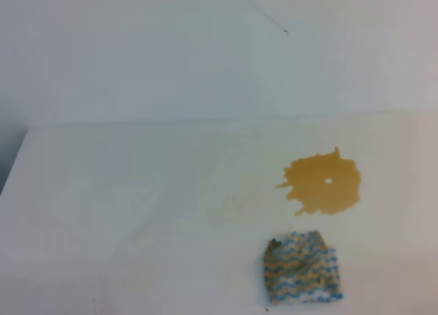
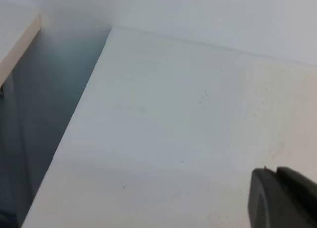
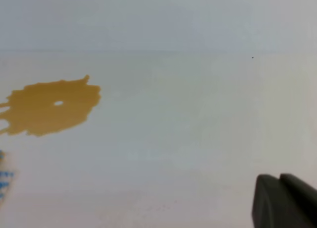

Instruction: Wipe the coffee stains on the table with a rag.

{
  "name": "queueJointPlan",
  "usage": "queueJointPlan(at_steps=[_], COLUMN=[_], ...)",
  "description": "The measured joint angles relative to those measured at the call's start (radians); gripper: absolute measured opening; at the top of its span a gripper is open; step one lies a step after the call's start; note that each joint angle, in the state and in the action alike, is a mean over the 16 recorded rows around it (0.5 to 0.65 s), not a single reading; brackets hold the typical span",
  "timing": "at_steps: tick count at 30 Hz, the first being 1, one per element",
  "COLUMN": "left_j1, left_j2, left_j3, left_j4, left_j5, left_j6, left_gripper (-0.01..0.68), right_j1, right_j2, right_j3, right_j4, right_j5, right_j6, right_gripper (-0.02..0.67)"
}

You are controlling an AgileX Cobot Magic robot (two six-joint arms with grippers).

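Only a dark, matte black corner of the left end effector is seen at the bottom right of the left wrist view, and a similar black corner of the right end effector is seen in the right wrist view. Both are cut off by the frame edge, so whether each is released or clenched cannot be told. Neither is seen in the high view.

The counter is a smooth, plain white flat surface. On its right half, the coffee stains are seen as one amber-brown blotch with ragged, spiky edges and a tiny pale spot in the middle. The rag, a knitted, roughly square cloth with wavy blue, white and tan stripes, lies just beside the blotch on its nearer side, apart from it. In the right wrist view only a blue sliver of it is shown at the left edge.
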Motion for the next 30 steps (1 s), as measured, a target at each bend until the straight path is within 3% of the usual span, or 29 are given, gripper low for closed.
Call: queueJointPlan(at_steps=[30], left_j1=[0.0], left_j2=[-0.002], left_j3=[0.003], left_j4=[0.0], left_j5=[0.002], left_j6=[0.0], left_gripper=[0.001], right_j1=[0.0], right_j2=[0.0], right_j3=[0.0], right_j4=[0.0], right_j5=[0.0], right_j6=[0.0], right_gripper=[-0.003])
